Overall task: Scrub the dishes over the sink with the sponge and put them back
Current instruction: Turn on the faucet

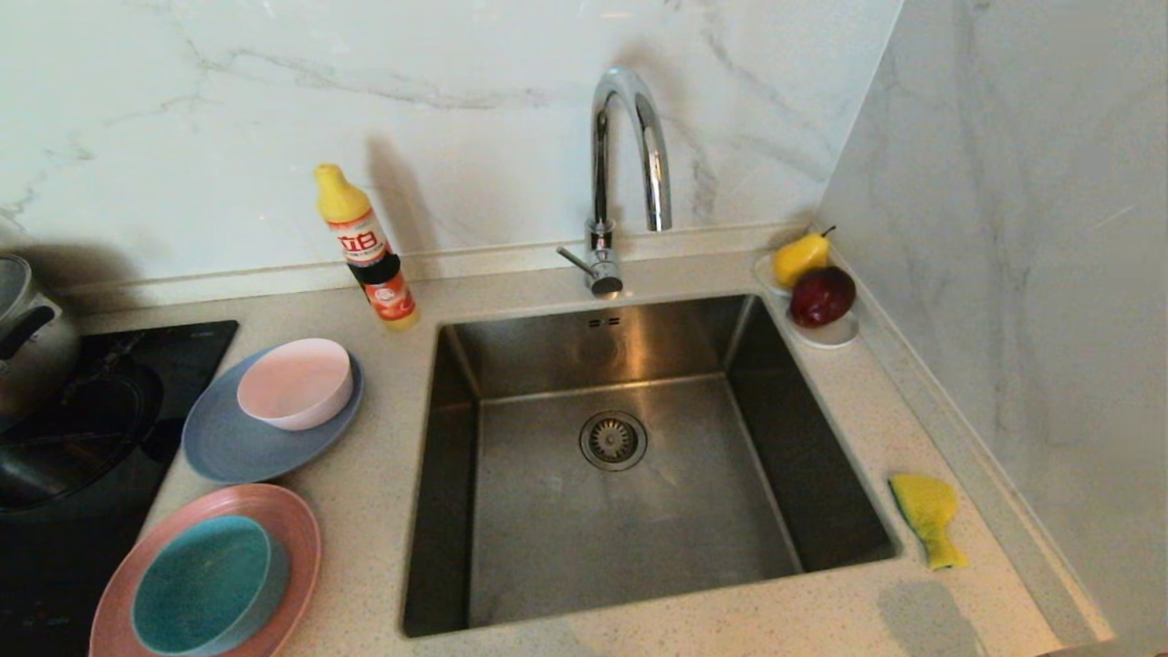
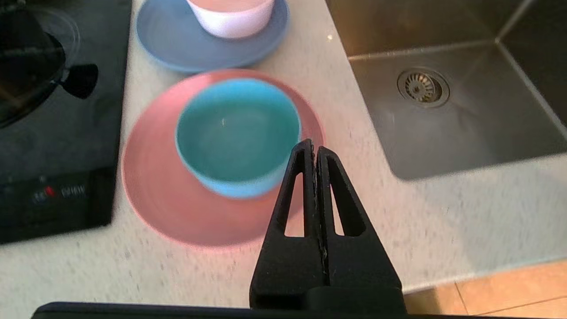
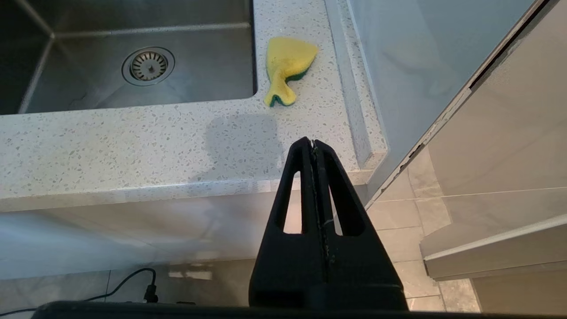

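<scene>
Left of the steel sink [image 1: 821,438] a pale pink bowl [image 1: 296,382] sits on a grey-blue plate [image 1: 228,447]. Nearer me a teal bowl [image 1: 205,584] sits on a pink plate [image 1: 292,529]. The bent yellow sponge [image 1: 928,516] lies on the counter right of the sink. Neither gripper shows in the head view. My left gripper [image 2: 313,148] is shut and empty, held off the counter's front edge near the teal bowl [image 2: 237,133] and pink plate [image 2: 164,195]. My right gripper [image 3: 312,144] is shut and empty, in front of the counter corner, apart from the sponge [image 3: 285,66].
A yellow and red detergent bottle [image 1: 368,251] stands behind the dishes. A black cooktop [image 1: 55,493] with a steel pot [image 1: 23,333] lies at the far left. A white dish with a pear [image 1: 801,258] and a dark red fruit [image 1: 821,295] sits at the back right. The faucet [image 1: 625,146] arches over the sink.
</scene>
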Controlling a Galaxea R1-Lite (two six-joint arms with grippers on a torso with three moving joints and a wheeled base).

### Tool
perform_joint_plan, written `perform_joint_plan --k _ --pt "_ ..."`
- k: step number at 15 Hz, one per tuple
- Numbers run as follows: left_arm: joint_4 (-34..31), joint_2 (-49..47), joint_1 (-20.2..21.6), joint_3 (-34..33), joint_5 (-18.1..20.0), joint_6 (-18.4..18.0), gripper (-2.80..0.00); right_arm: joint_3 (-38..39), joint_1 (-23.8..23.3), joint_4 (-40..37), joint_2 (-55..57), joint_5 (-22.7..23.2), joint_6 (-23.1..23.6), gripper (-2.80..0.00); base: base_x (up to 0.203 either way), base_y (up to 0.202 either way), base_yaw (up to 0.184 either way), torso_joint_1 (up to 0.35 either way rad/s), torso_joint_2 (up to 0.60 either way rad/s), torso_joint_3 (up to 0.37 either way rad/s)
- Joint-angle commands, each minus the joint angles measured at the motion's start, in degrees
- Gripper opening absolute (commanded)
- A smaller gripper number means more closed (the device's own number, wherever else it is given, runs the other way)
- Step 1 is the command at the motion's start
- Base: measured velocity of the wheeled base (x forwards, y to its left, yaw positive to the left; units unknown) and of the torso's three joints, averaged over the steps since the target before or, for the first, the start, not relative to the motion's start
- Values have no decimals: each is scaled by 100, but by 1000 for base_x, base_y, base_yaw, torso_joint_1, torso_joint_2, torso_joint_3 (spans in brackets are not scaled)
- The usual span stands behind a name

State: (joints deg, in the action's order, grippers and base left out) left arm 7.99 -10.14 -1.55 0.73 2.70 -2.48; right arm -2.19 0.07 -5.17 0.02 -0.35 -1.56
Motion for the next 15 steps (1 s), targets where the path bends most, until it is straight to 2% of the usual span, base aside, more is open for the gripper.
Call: perform_joint_plan --k 1,4,6,8,15 --pt "-467 999 106 -47 24 -31 -280 0 1 -2 -2 0 -2 -280 0 0 0 0 0 0" --pt "-936 1009 157 -6 -121 36 -280 0 1 -2 -2 0 -2 -280 0 0 0 0 0 0" --pt "-794 1006 164 -128 -160 -266 -280 0 1 -2 -2 0 -2 -280 0 0 0 0 0 0" --pt "-809 1005 164 -117 -148 -420 -280 0 1 -2 -2 0 -2 -280 0 0 0 0 0 0" --pt "-537 1014 164 -111 -186 -275 -280 0 1 -2 0 0 -2 -280 0 0 0 0 0 0"
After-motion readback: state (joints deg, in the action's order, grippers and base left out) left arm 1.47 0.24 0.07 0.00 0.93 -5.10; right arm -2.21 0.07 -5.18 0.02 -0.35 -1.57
